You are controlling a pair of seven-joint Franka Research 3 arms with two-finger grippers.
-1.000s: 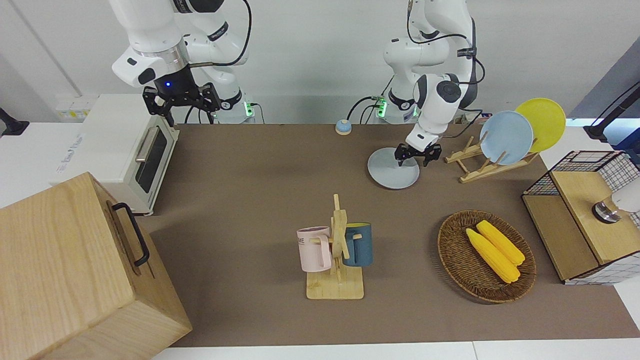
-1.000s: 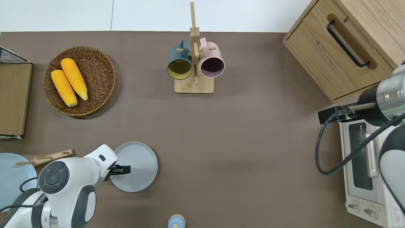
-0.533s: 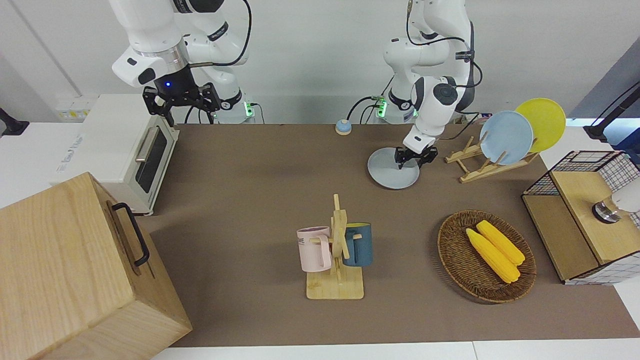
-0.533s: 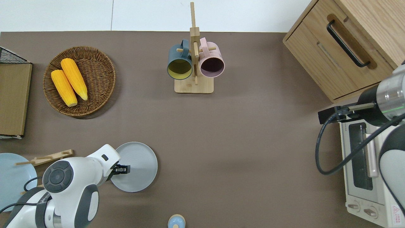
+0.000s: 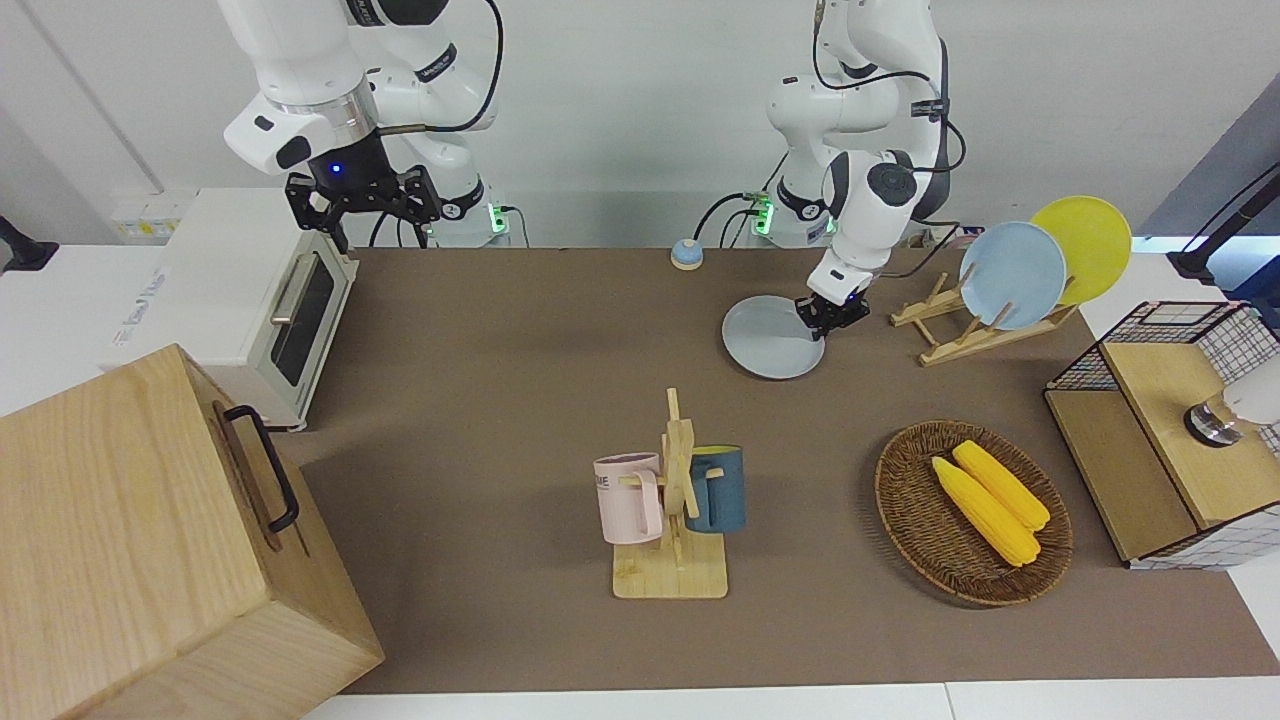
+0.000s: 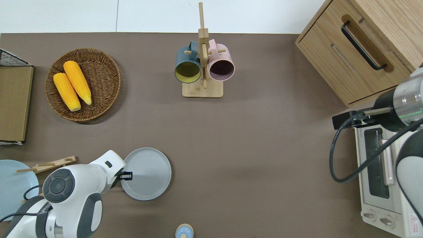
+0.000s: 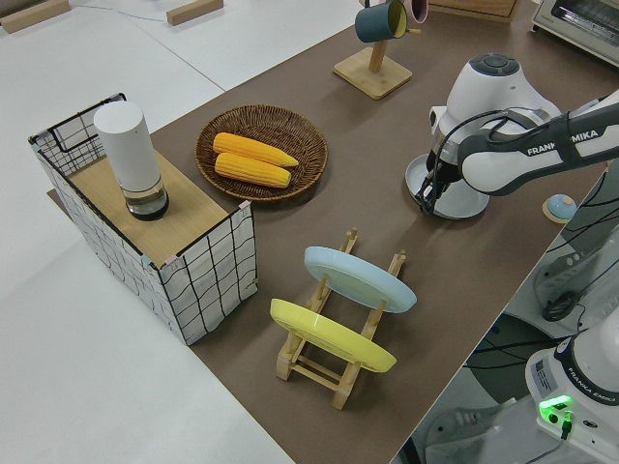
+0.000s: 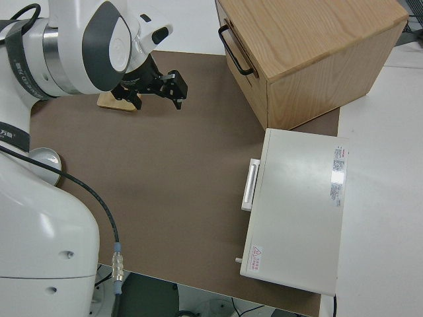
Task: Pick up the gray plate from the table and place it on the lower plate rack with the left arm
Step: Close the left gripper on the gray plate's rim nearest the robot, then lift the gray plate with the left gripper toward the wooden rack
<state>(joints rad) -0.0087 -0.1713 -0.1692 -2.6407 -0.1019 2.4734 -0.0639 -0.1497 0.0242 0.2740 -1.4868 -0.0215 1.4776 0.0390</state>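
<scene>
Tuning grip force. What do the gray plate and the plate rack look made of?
Gray plate: smooth matte surface, even pale gray, thin raised rim; looks like plastic or melamine, though glazed ceramic can't be ruled out. Plate rack: light unfinished-looking wood, visible as pale rails and upright pegs. The left pincer is at the plate's rim.

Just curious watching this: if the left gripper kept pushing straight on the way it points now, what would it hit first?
The gray plate: the left gripper is already at its rim, pointing across it. Past the plate, only bare table seems to follow, though depth is hard to judge.
</scene>
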